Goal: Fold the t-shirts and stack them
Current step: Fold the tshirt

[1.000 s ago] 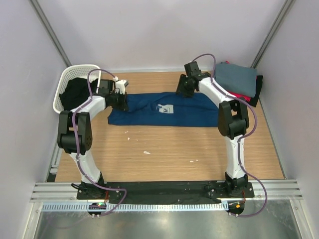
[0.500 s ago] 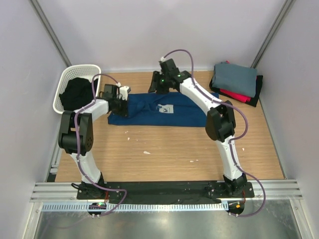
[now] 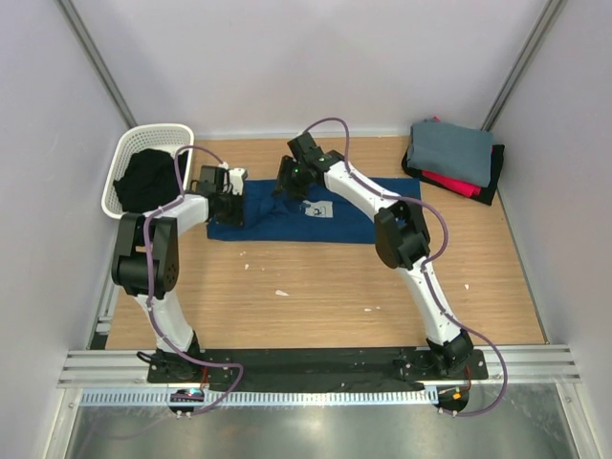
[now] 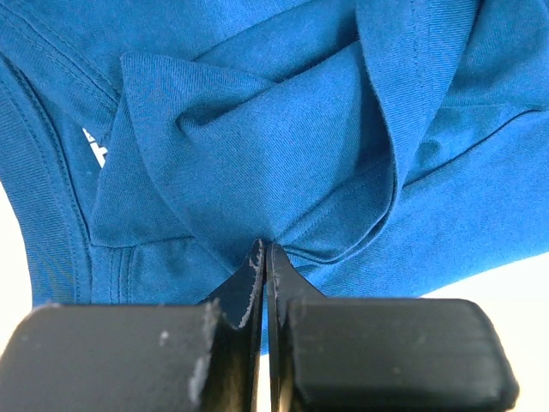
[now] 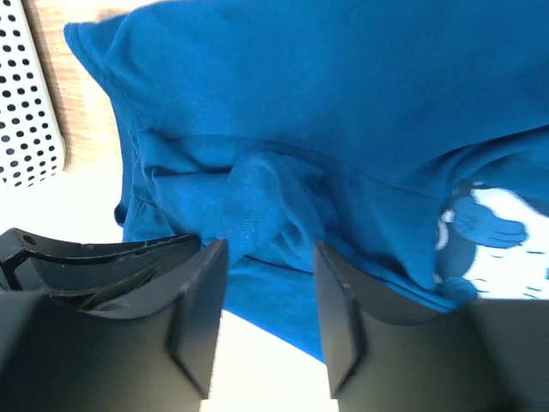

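Table (image 3: 316,287): navy tee (image 3: 268,222) lies mid-table as a half-folded strip, not yet stacked. The folded stack (image 3: 451,151) (grey, red, black) sits at the far right, and a dark garment (image 3: 143,177) is in the white basket (image 3: 158,129) far left, probably next. Left hand (image 4: 262,253) is clamped on a bunched fold at the tee's left end; right hand (image 5: 268,249) hovers over the tee, fingers apart.

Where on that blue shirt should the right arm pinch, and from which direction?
Probably the bunched ridge of the blue t-shirt toward its left end, which the open fingers of the right gripper straddle. Come straight down from above: the ridge stands proud of the flat cloth, so the fingers can close across it. The left gripper pinches a fold nearby.
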